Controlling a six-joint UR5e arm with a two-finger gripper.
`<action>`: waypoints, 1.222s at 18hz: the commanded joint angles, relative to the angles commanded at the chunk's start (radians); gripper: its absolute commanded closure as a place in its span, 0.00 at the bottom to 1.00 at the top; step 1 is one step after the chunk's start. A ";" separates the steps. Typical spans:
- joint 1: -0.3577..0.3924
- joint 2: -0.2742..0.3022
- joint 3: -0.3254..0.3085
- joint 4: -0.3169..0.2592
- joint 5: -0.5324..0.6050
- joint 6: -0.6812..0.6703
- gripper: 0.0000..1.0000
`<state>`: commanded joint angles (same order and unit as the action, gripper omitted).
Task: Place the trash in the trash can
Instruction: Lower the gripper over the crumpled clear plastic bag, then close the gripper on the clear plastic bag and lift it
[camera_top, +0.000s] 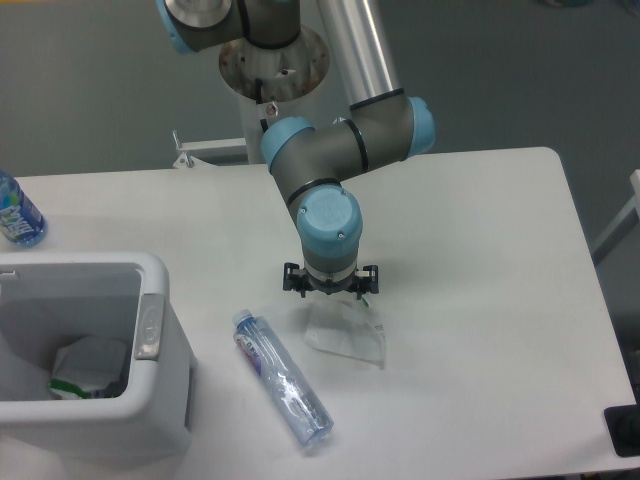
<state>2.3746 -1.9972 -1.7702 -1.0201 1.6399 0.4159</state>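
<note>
single high view, angled down at table (480, 230)

Fingers (331, 296): visible either side of the wrist, spread wide open.
White rectangular plastic bin (160, 385): cut by left edge.
Blue-labelled bottle at far left (15, 212): partly cropped.
Bin contents (85, 368): unidentifiable.

The grey UR5e arm with pale blue joint caps (340, 150) reached down from twelve o'clock toward frame centre, its wrist pointing straight down. Its black two-finger gripper (331, 292) hung beneath; the fingers were spread wide open.
</note>
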 joint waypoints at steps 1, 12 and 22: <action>0.000 -0.008 0.005 0.015 0.000 -0.024 0.03; 0.000 -0.038 0.000 0.074 0.009 -0.138 0.39; 0.005 -0.011 0.006 0.071 0.041 -0.129 1.00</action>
<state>2.3792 -2.0080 -1.7641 -0.9495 1.6812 0.2869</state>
